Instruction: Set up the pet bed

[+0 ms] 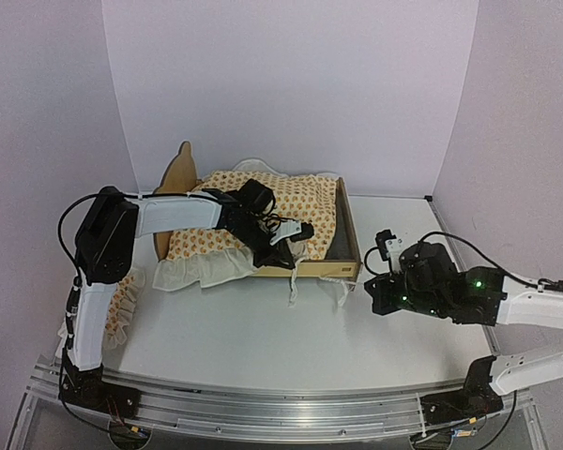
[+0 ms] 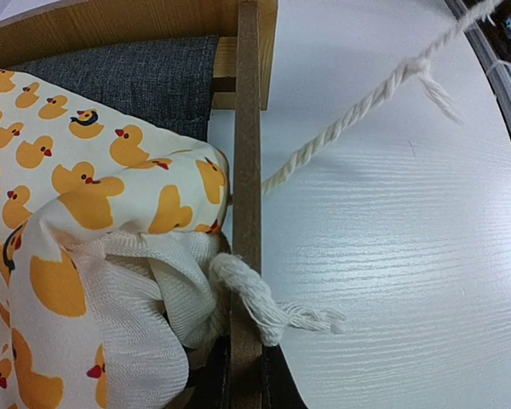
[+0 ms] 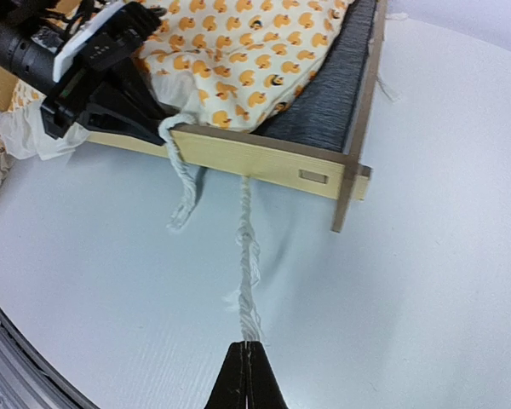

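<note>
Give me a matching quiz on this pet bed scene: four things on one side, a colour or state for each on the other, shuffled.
Things:
1 cushion
2 long cord
3 short tie
4 base panel

Colour or state:
a dark grey
b pinched by the right gripper
c hanging over the side rail
d yellow duck print

Pairs: 1-d, 2-b, 3-c, 4-a

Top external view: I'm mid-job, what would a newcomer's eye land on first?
The duck-print cushion heaped in the pet bed, ruffle spilling over the near rail at centre-left. Then the right gripper, pinching a white tie running from under that rail across the table, while the left gripper sits at the rail by the cushion.
</note>
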